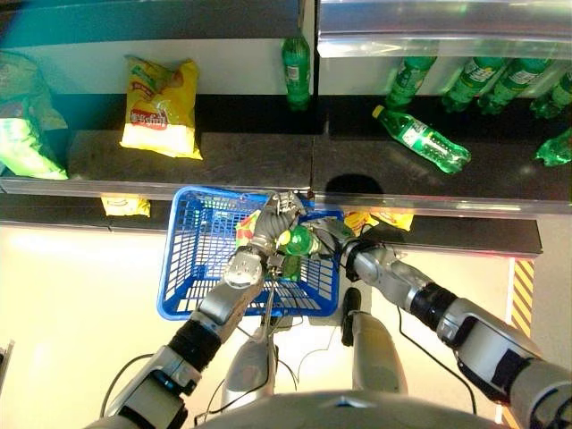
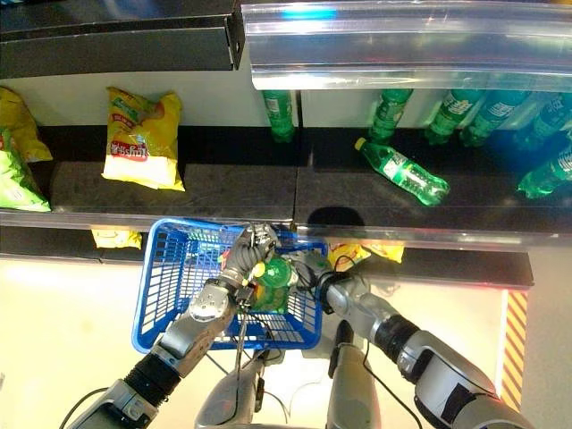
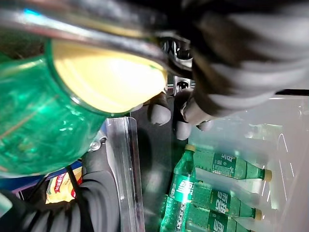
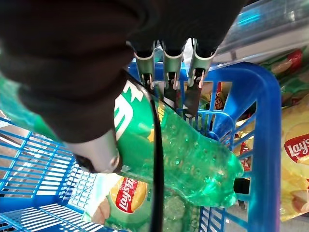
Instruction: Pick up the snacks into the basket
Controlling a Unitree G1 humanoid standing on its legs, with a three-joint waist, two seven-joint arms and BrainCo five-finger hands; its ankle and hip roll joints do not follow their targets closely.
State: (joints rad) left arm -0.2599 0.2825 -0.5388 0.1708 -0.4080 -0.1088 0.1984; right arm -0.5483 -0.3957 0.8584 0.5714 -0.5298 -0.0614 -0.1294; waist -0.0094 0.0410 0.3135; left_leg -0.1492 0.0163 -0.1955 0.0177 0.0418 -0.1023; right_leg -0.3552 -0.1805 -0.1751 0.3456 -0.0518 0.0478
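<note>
Bottle work over the blue basket (image 1: 179,286): from the left eye view, a green soda bottle (image 1: 298,241) with a yellow cap hangs above the basket's right half, between the left hand (image 1: 268,228) and the right hand (image 1: 332,234). A yellow chip bag (image 1: 161,105) lies on the shelf (image 1: 250,152), well apart.

Left wrist view: the bottle's cap end sits right against the hand; whether those fingers clasp it, I cannot tell.

Right wrist view: the right hand's fingers (image 4: 164,65) curl round the bottle's labelled body above a green snack bag (image 4: 120,198) lying in the basket. Best lower it inside the rim before letting go, so it does not roll out.
</note>
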